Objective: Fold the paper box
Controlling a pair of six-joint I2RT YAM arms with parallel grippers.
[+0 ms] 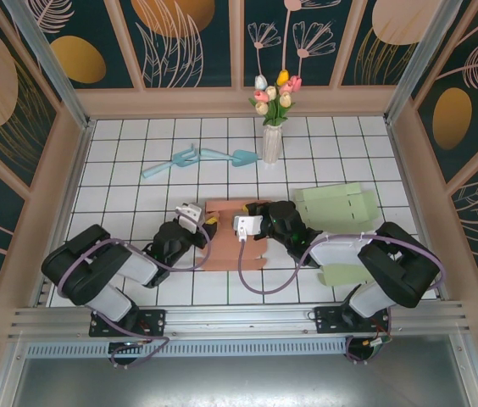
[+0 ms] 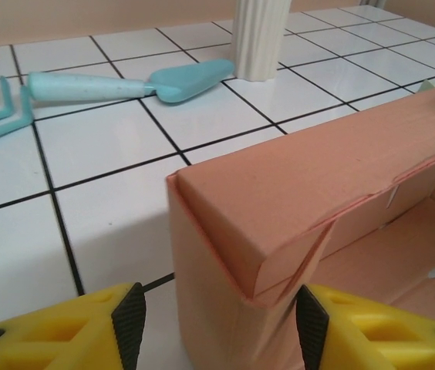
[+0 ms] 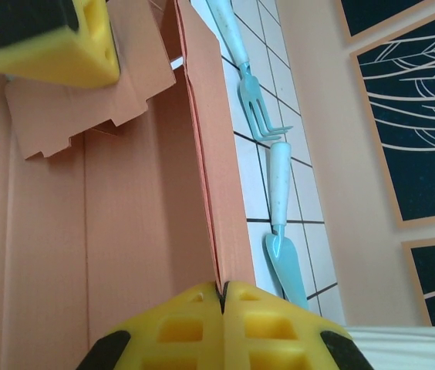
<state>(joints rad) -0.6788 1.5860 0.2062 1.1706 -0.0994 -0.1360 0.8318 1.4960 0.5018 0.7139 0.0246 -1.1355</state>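
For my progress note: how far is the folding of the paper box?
Done: one wall of the box stands folded double. In hand: the right hand pinches a wall's edge; the open left hand straddles a corner. Left: the notched flap seems not yet tucked in.

Looks like a staged robot-lab cell: fenced by printed leaf panels on aluminium posts, floored with a white gridded tabletop, dressed beyond the jaws with a tulip vase and teal garden tools.

One orange box, one green blank (lying flat), one vase, one trowel, one rake
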